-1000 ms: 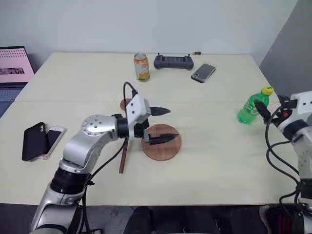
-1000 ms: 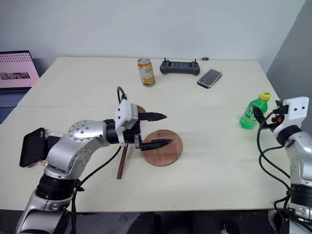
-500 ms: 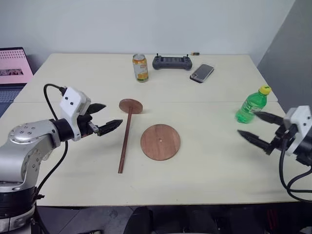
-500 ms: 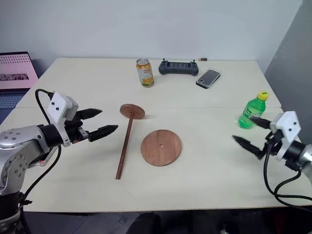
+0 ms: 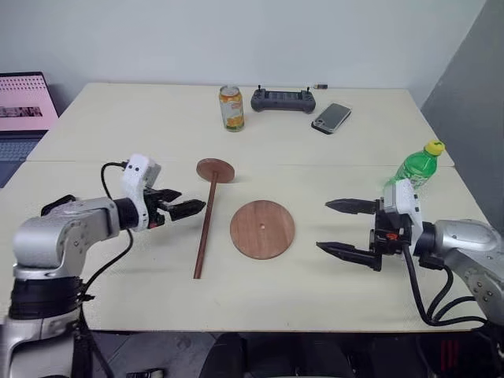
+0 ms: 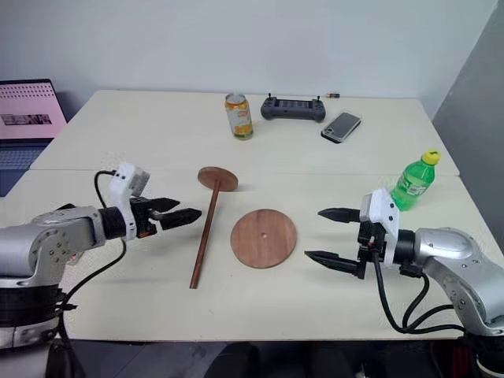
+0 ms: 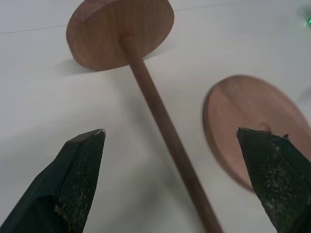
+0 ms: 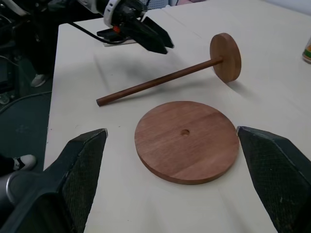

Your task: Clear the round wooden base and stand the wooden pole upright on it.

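Round wooden base: flat reddish-brown disc, small hole at centre, top bare. Lies flat on the table, about midway between left and right edges, nearer the front edge than the back.

Wooden pole: thin dark-brown rod, smaller round disc fixed at one end. Lies on its side, not upright. Disc end points toward the back edge, bare tip toward the front edge. Rod runs just left of the base, close beside it, not touching.

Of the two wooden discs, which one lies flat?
The round wooden base, larger, with a centre hole. The smaller disc stands on edge, fixed to the wooden pole.
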You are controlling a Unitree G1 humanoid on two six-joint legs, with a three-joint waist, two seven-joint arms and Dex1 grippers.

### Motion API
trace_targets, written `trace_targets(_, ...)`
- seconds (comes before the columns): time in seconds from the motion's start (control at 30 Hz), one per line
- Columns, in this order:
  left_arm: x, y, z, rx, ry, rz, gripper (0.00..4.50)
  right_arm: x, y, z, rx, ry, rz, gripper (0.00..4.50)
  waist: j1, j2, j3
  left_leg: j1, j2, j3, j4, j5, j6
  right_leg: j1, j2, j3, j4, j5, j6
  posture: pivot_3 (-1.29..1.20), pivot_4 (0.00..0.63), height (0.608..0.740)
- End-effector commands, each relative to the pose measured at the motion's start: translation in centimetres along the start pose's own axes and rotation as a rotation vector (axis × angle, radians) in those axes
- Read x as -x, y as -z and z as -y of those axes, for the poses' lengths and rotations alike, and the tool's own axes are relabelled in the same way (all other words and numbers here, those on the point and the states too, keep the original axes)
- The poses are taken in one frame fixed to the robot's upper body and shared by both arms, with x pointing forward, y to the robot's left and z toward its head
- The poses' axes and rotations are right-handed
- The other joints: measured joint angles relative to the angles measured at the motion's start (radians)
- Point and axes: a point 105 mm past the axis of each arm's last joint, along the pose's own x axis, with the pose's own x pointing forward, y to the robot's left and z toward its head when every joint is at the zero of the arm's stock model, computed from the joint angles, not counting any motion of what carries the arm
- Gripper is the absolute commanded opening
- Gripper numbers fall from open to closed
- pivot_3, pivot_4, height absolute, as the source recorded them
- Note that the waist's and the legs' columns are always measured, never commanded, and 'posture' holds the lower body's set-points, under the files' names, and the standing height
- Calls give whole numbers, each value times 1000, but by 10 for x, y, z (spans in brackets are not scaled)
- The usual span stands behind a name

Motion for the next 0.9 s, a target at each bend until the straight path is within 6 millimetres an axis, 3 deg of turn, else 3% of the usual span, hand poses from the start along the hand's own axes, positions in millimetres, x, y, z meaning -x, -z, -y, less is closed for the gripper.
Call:
trace_targets(0.03,-9,-6,3,42,20,3,4500,-3,-10,-10,33,-41,24,4464,-1,0,0,0,0,0,0,0,0,0,0,0,0,0,0,0,150,740)
trace_targets(0.5,-34,0,-6,168,63,-47,4500,2,-9,-23,14,-76,17,4464,-2,0,0,0,0,0,0,2,-3,0,0,0,0,0,0,0,150,740)
trace_targets(0.53,-35,0,-6,171,66,-48,4132,2,-10,-24,13,-76,18,4500,-2,0,0,0,0,0,0,2,-3,0,0,0,0,0,0,0,150,740)
trace_targets(0.9,-40,-2,-3,213,95,-28,2151,2,-13,-21,20,-73,10,4500,-2,0,0,0,0,0,0,2,-4,0,0,0,0,0,0,0,150,740)
